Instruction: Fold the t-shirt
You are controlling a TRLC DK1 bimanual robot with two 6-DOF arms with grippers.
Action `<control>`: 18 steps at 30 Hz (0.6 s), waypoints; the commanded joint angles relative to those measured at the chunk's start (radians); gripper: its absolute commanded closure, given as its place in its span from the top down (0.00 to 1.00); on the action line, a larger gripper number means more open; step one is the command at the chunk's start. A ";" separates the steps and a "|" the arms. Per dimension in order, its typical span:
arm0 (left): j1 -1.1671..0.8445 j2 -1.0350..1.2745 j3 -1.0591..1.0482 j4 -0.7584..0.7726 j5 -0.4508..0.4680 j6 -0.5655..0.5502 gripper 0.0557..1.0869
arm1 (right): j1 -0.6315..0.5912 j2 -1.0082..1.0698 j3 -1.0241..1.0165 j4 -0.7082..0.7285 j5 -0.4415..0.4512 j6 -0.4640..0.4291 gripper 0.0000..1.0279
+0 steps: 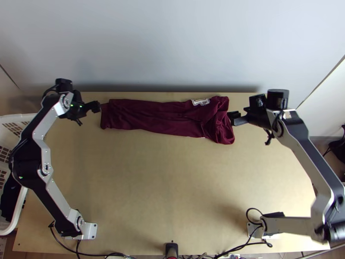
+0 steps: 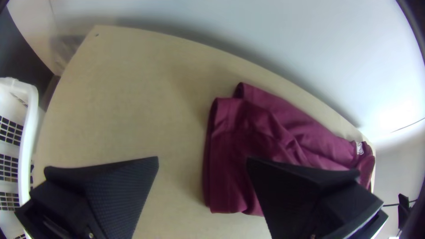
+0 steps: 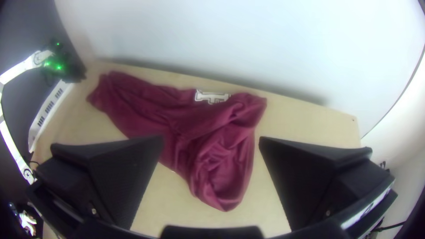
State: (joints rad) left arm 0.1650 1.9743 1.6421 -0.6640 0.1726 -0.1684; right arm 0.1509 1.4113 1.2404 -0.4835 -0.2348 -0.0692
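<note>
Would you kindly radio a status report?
Maroon shirt in long strip, right end bunched. Left gripper, right gripper both open, one near each end. Basket off left, clear of shirt.

Top view: L arm (image 1: 42, 151) rises from its base at lower left, elbow bent outward, then angles up to its wrist (image 1: 64, 99), where small green lights glow. R arm (image 1: 310, 157) runs sideways from its base at lower right, elbow far out, then slants up & inward. L gripper (image 1: 86, 114) and R gripper (image 1: 252, 127) are well apart; each has its 2 flat blk fingers spread wide, w/ a gap btwn.
</note>
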 commanded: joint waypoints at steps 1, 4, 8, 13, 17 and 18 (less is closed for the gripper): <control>0.039 0.028 -0.001 0.030 0.093 0.021 0.94 | 0.045 -0.123 -0.030 -0.007 0.002 0.029 0.96; 0.021 0.080 0.013 0.053 0.134 0.003 0.94 | 0.062 -0.137 -0.021 -0.027 0.002 0.029 0.96; 0.001 0.155 0.050 0.055 0.197 -0.022 0.94 | 0.081 -0.161 0.004 -0.072 0.003 0.031 0.96; -0.007 0.196 0.068 0.081 0.272 -0.052 0.94 | 0.079 -0.175 0.047 -0.115 0.011 0.032 0.96; -0.013 0.235 0.097 0.081 0.295 -0.062 0.94 | 0.076 -0.175 0.074 -0.135 0.020 0.043 0.96; -0.015 0.242 0.105 0.081 0.300 -0.066 0.94 | 0.076 -0.176 0.076 -0.136 0.023 0.048 0.96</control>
State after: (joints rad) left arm 0.1608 2.1544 1.7073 -0.5945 0.4168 -0.2108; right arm 0.2237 1.2507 1.2785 -0.5884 -0.2241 -0.0368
